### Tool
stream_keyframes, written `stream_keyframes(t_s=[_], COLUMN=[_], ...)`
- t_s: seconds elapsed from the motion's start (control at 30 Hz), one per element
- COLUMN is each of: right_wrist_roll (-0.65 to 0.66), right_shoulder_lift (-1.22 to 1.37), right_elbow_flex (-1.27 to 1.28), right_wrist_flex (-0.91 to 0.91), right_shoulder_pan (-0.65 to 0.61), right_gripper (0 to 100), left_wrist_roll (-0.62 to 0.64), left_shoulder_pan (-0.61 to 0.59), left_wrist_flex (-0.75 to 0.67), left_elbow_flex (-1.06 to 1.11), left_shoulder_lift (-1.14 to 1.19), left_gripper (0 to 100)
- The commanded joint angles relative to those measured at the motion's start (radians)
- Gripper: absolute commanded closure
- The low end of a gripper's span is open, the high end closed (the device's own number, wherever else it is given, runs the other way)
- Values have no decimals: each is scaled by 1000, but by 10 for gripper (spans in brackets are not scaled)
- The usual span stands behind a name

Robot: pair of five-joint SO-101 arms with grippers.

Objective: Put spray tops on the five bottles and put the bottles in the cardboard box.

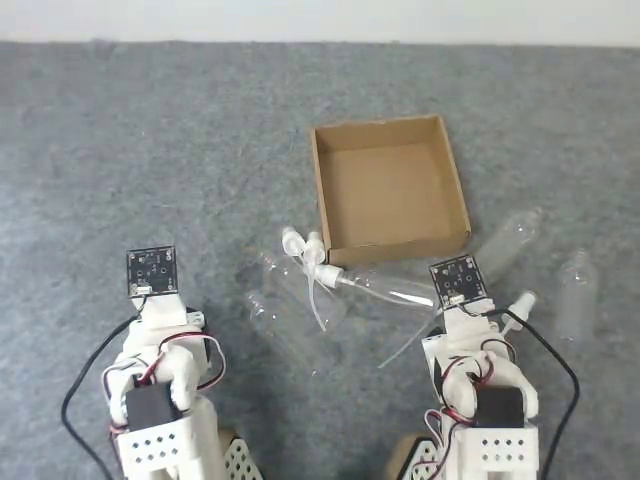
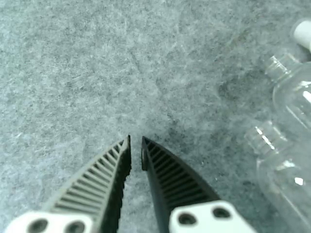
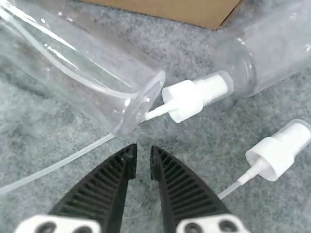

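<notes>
- Left gripper (image 2: pixel 136 141): well short of the cardboard box (image 1: pixel 322 185) and off to its left. Jaws drawn almost together with a slim gap, nothing between them. Grey carpet (image 1: pixel 150 150) beneath.
- Right gripper (image 3: pixel 142 149): short of the box's near-right corner. Jaws likewise nearly closed, holding nothing.
- Loose spray top (image 3: pixel 194 97): on the carpet just ahead of the right gripper's tips, on the box side of them. Its tube runs toward the base of the capped bottle.
- Second spray top (image 1: pixel 521 302): lies on its side, out past the box's near-right corner.
- Capped bottle (image 1: pixel 385 287): on its side along the box's near wall, spray head toward the near-left corner.
- Two open-necked bottles (image 1: pixel 300 285) (image 1: pixel 268 312): on their sides off the box's near-left corner.
- Pair of spray tops (image 1: pixel 293 240) (image 1: pixel 315 247): just beside that same corner.
- Fourth bottle (image 1: pixel 510 240): lying just off the box's near-right corner. Fifth bottle (image 1: pixel 575 290) is farther out on that side.
- All five bottles lie outside the box.
</notes>
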Motion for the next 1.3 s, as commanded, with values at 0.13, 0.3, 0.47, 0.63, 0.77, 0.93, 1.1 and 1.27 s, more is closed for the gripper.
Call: stream_keyframes(t_s=[0.13, 0.3, 0.47, 0.63, 0.77, 0.93, 1.1, 1.27], right_wrist_roll=[11, 11, 6, 6, 9, 11, 14, 14], right_shoulder_lift=[-13, -13, -13, -13, -13, -13, -13, -13], right_elbow_flex=[23, 23, 23, 23, 23, 23, 20, -15], right_wrist_flex=[7, 7, 7, 7, -2, -18, -177, -249], right_shoulder_pan=[5, 5, 4, 4, 1, 1, 12, 12], right_gripper=[976, 976, 976, 976, 975, 975, 974, 974], left_wrist_roll=[-6, -6, -6, -6, -6, -5, -5, -5], left_shoulder_pan=[-5, -5, -5, -5, -5, 0, 0, 0], left_wrist_flex=[5, 5, 5, 5, 5, 5, 5, 5], left_elbow_flex=[-15, -15, -15, -15, -15, -15, -15, -15], left_shoulder_lift=[-20, -20, -20, -20, -20, -20, -20, -20], left_gripper=[972, 972, 972, 972, 972, 972, 972, 972])
